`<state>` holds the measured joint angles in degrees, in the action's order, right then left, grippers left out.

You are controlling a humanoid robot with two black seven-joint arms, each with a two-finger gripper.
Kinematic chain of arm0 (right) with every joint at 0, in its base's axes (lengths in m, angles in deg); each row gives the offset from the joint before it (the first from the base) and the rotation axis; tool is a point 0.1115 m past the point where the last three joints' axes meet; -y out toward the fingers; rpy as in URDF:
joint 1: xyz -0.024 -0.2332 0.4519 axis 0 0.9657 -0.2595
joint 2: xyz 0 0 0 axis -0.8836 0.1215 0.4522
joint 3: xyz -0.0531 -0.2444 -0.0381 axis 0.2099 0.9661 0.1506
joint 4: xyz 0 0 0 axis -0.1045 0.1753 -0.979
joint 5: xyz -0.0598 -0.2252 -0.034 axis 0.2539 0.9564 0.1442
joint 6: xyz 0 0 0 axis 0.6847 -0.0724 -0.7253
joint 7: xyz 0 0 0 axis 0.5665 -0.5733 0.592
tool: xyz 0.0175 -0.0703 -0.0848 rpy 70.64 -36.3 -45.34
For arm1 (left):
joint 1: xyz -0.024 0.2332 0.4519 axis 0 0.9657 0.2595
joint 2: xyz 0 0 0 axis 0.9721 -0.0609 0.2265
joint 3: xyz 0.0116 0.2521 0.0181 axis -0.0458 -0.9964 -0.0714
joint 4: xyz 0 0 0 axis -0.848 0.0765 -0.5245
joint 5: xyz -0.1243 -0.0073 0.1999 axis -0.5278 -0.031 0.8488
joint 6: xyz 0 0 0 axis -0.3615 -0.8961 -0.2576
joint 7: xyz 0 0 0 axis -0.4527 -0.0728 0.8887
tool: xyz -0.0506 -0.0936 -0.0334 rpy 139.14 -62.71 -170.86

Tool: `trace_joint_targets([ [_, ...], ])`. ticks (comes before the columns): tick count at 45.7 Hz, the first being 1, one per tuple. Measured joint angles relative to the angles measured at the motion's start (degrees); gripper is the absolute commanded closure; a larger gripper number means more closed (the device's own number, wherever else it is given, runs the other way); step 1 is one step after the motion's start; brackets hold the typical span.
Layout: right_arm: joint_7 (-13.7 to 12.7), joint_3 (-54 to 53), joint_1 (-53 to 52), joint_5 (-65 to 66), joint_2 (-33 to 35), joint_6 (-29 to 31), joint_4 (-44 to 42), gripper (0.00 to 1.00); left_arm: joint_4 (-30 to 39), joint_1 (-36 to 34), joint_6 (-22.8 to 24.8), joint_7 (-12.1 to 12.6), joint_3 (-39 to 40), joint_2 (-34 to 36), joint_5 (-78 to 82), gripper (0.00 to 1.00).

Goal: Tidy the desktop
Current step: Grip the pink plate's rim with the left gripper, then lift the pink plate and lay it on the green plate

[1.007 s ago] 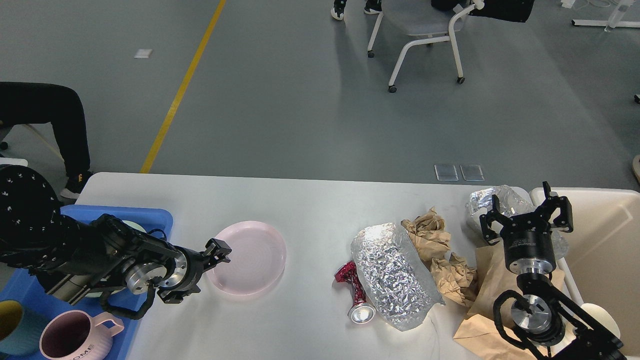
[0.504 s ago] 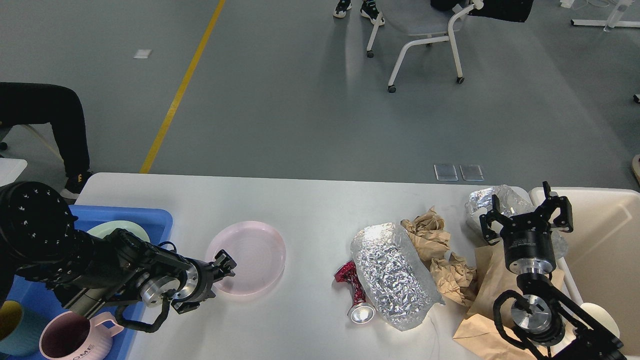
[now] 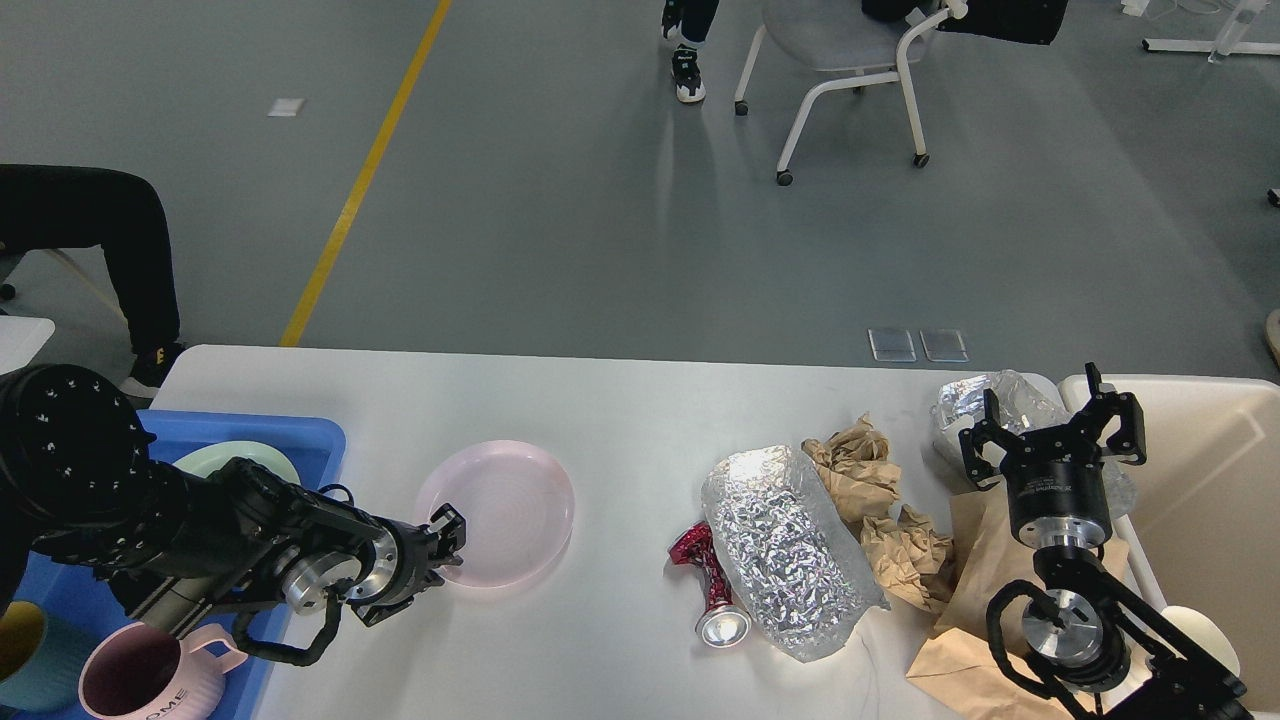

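The white desktop (image 3: 620, 400) spans the view. A pink plate (image 3: 510, 500) lies on it left of centre. My left gripper (image 3: 447, 535) sits at the plate's near-left rim, its dark fingers partly open. Right of centre lie a crushed red can (image 3: 710, 585), a silver foil bag (image 3: 790, 550), crumpled brown paper (image 3: 870, 490) and a flat brown paper bag (image 3: 960, 600). My right gripper (image 3: 1050, 425) stands open above a second piece of foil (image 3: 985, 400), holding nothing.
A blue tray (image 3: 300, 435) at the left edge holds a pale green plate (image 3: 235, 460), a pink mug (image 3: 150, 675) and a teal cup (image 3: 25, 650). A beige bin (image 3: 1210, 500) stands at the right edge. A chair (image 3: 850, 60) stands on the floor beyond the table.
My left gripper has moved nearer and rightward onto the pink plate's near rim, and the plate has shifted very slightly right. The right arm has not moved.
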<state>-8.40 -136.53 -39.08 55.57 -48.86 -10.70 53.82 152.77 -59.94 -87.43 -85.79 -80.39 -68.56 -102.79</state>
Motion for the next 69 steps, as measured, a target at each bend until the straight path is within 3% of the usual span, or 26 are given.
trace_joint_targets([
  [10, 0.0, 0.0, 0.0, 0.0, 0.0, 0.0, 0.0, 0.0, 0.07, 0.31, 0.04, 0.01, -0.08, 0.0, -1.17, 0.75],
  [25, 0.0, 0.0, 0.0, 0.0, 0.0, 0.0, 0.0, 0.0, 0.36, 0.31, 0.31, 0.09, -0.11, 0.0, -1.16, 1.0],
  [51, 0.0, 0.0, 0.0, 0.0, 0.0, 0.0, 0.0, 0.0, 1.8, -0.59, 0.31, 1.66, -0.61, 0.74, -1.06, 1.0],
  [57, 0.0, 0.0, 0.0, 0.0, 0.0, 0.0, 0.0, 0.0, 6.42, -5.33, 1.4, 2.56, -2.04, 2.51, -0.9, 1.0],
  [69, 0.0, 0.0, 0.0, 0.0, 0.0, 0.0, -0.03, 0.0, 19.33, -26.0, 8.25, 3.04, -11.68, 6.27, -0.45, 1.0],
])
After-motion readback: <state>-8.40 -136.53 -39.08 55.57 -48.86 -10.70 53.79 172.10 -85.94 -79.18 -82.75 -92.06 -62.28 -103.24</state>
